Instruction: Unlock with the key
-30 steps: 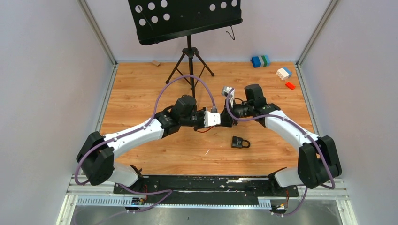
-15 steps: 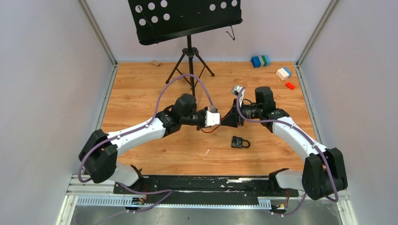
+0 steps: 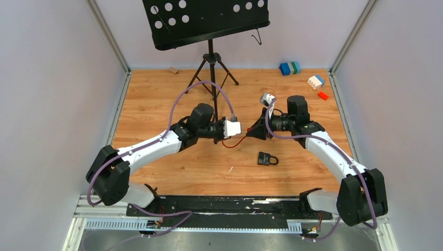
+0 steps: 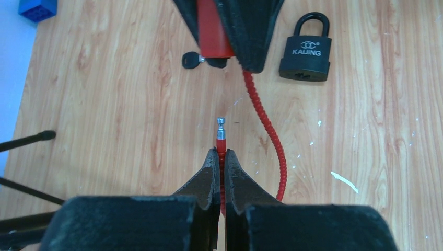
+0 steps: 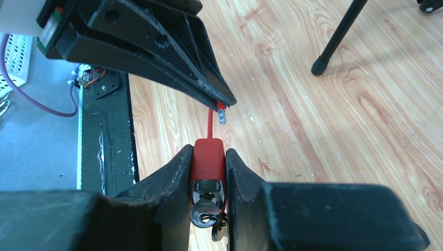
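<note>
Landmark: the black padlock [image 4: 305, 49] marked KAUING, lying flat and untouched on the wooden table [image 4: 104, 130]. The small red cable-lock body [image 5: 209, 164] is held in the air just beyond that padlock, on the side away from the arm bases. The right gripper [image 5: 209, 157] is clamped across its flat sides, one pad on each face. A silver key [image 5: 206, 212] sits in the keyway at the body's rear end, with a second key hanging off it. The left gripper [image 4: 219, 157] has its jaws pressed together on the thin red ribbed cable [image 4: 266, 125], just behind the steel end pin [image 4: 221, 124]. The pin stands clear of the body, pointing at it, apart and not touching. The cable's far end runs into the body and the slack droops towards the table beside the padlock. Judgement: the body is light, rigid and smooth-sided, so it may twist in the pads; hold it across the flats, as it is now. The cable is springy and limp, so grip it close to the pin. The key is small and thin and should be turned by its head only.
</note>
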You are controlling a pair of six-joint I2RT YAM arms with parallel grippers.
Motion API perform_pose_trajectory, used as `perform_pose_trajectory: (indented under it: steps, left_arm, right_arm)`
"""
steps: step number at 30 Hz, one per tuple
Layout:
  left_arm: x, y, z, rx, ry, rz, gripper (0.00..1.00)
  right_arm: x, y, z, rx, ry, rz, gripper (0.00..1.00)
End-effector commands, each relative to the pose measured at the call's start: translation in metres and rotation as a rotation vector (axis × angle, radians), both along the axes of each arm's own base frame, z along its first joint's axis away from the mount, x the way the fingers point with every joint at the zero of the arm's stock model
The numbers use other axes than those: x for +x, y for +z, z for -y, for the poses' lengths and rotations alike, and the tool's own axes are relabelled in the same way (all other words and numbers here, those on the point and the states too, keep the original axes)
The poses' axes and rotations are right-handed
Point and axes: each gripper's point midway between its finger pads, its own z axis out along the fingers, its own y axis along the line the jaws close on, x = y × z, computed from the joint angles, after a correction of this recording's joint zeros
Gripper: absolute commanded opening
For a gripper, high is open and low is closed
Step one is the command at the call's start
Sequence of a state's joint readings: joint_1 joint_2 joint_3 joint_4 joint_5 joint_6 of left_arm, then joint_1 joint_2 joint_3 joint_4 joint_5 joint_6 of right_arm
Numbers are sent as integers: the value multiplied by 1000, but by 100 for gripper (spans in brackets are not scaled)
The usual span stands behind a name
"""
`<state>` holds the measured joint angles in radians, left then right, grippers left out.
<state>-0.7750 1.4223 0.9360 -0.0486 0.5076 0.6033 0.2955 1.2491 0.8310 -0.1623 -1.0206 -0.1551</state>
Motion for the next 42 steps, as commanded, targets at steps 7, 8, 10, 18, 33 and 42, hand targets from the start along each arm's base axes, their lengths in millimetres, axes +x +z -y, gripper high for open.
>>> perform_pose_trajectory:
  steps: [7,8,10,18,33,42]
  left_arm:
    - [33,22,-35,-1,271,20,1]
    - [40,25,-44,0,322,30,2]
    - [49,31,-59,-6,393,46,8]
    - [73,64,-121,-79,642,89,61]
    - [67,68,-125,-96,639,74,96]
    - [64,64,-119,-93,602,51,100]
  right_arm:
    - [33,21,9,-62,-94,186,0]
    - [35,20,10,-69,-106,187,0]
    - [40,20,12,-84,-128,193,0]
    - [70,16,35,-120,-248,156,0]
    - [127,21,159,-109,-553,94,0]
    - [171,-30,200,-92,-693,-114,1]
